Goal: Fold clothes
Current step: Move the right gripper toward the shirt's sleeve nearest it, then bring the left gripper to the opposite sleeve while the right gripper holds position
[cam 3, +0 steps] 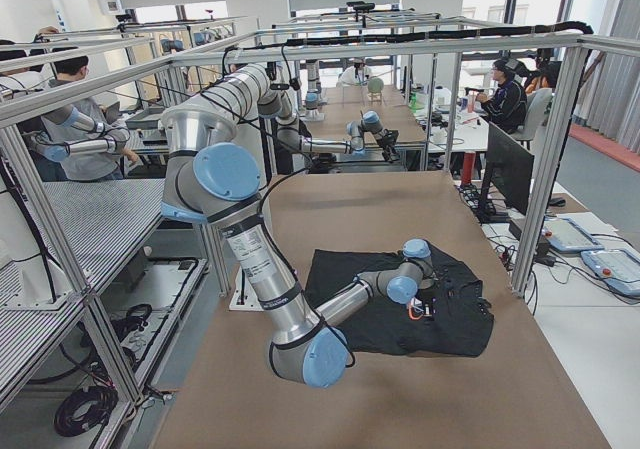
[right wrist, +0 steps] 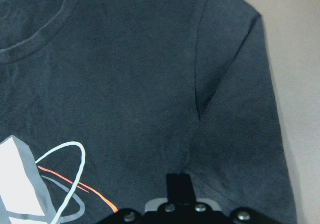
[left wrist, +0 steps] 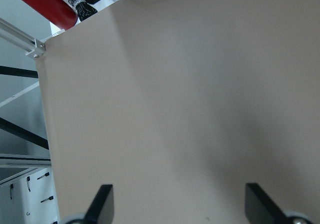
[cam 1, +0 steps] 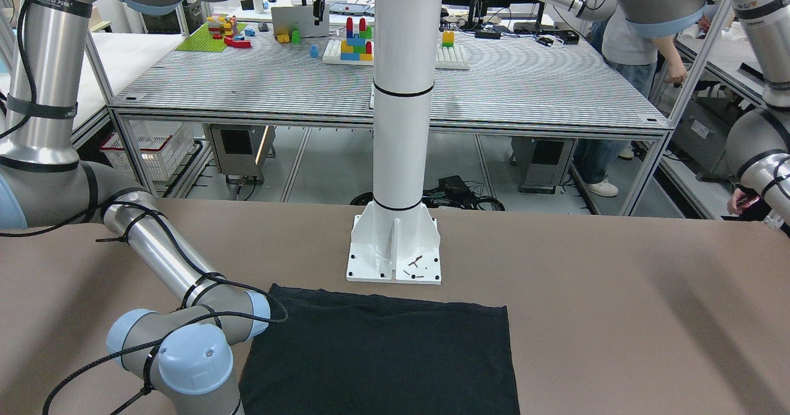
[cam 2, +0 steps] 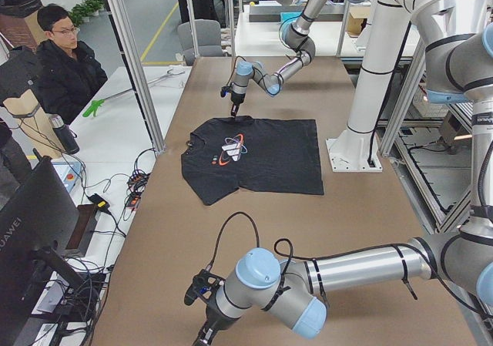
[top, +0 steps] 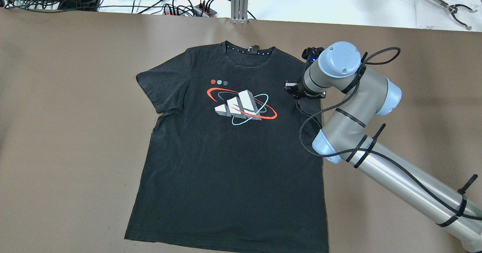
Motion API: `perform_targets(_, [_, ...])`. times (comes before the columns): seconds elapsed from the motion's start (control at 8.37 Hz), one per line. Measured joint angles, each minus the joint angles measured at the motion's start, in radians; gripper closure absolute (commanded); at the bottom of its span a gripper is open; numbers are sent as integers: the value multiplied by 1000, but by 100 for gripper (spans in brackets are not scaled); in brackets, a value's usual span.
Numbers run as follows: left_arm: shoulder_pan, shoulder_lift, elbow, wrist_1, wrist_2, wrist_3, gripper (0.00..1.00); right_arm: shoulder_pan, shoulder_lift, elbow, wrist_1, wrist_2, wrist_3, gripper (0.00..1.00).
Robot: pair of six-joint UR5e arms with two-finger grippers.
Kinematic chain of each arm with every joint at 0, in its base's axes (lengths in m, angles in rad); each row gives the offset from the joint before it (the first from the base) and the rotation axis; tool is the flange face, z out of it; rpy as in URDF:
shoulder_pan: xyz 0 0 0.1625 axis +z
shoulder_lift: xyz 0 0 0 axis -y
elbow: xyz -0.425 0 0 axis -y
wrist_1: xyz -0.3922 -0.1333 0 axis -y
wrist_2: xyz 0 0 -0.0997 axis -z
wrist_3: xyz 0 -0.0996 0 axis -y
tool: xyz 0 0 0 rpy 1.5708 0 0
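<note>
Black T-shirt [top: 226, 151] — thin, limp, light; pinch at sleeve or hem. Right end effector [right wrist: 179, 178] closed at armpit seam, hold uncertain; left end effector [left wrist: 177, 189] wide open, empty.

Robotics lab: framed benches [cam 1: 278, 88], robot arms [cam 1: 160, 248]

The shirt [top: 226, 170] lies on the table [top: 56, 132], collar to the far edge, hem near the pillar base [cam 1: 395, 260]. My right gripper [right wrist: 179, 178] is on its right-end armpit, and my left gripper [left wrist: 177, 204] is over bare table.

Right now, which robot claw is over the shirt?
The right claw, above the black T-shirt's sleeve; the left claw has only bare brown table beneath.
</note>
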Motion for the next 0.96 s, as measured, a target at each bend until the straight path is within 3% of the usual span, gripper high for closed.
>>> perform_targets(0.36, [78,-63,-10,9,-70,-85,7,-31,4,15,5,-43,33,5])
perform_targets(0.6, [186,-173,-11,13,-158,-335,19,-44,-32,81,1,-50,51,5])
perform_targets(0.84, [337,-303,16,16,-185,-563,35,-53,-97,157,-2,-51,54,5])
perform_targets(0.96, [409,-372,53,16,-184,-648,37,-54,-134,204,-3,-51,54,5])
